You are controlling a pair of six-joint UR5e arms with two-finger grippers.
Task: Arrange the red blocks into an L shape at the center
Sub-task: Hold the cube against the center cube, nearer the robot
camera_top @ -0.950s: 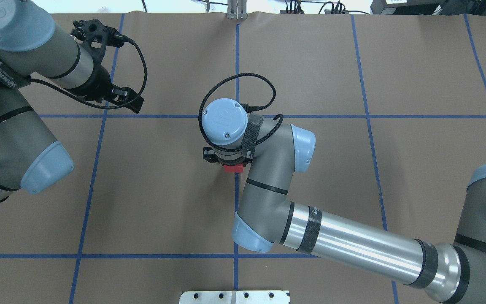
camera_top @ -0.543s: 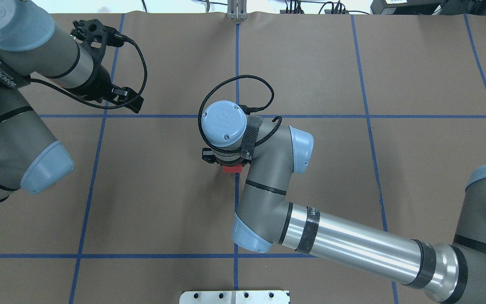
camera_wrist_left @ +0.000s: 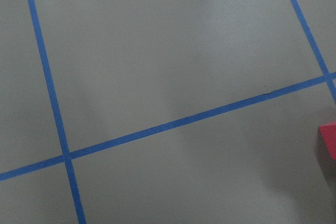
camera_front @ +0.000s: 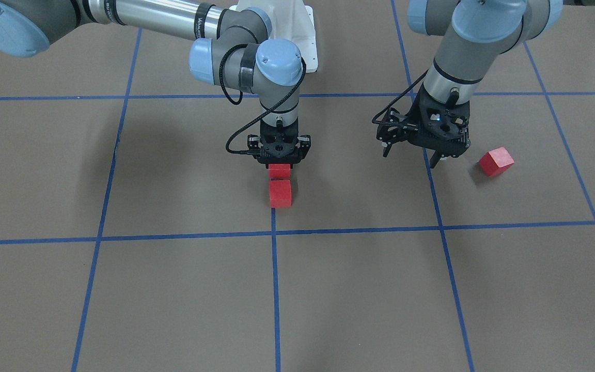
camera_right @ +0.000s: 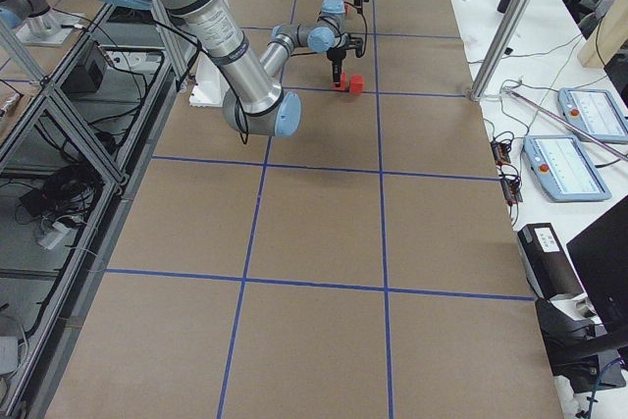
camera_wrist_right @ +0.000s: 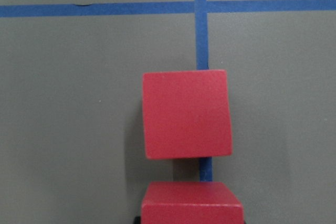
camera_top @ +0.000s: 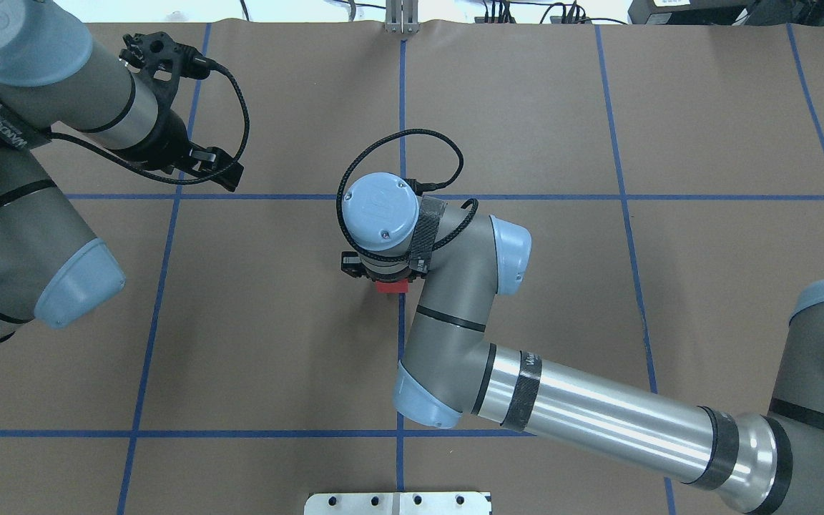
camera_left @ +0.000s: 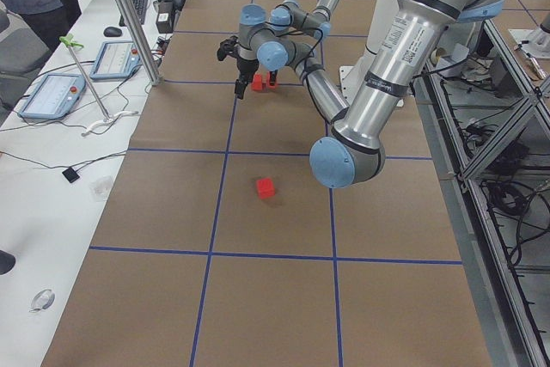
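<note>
Overhead exterior: shows right arm point(camera_top: 584, 411) reaching in to the middle blue tape line point(camera_top: 403, 107), with the wrist hiding most of the work, and shows left arm point(camera_top: 18, 207) drawn off to its own side.

Exterior front-facing:
- Places right gripper point(camera_front: 280, 164) low over the center point(camera_front: 256, 186), clamped on held red block point(camera_front: 279, 171); cannot tell whether at the floor or just off it.
- Places left gripper point(camera_front: 410, 155) by a side tape line point(camera_front: 434, 206), spread wide and holding nothing.
- Finds placed red block point(camera_front: 280, 194) on the middle line, just in front of the held one, with a narrow gap between them in the right wrist-mounted view.
- Finds stray red block point(camera_front: 496, 161) turned off-square, just beside the left gripper.

Judged step: setting down the second cube of the L.

Next move likely calls for seating it square against its neighbour and releasing, then bringing the stray cube sideways against one end.
</note>
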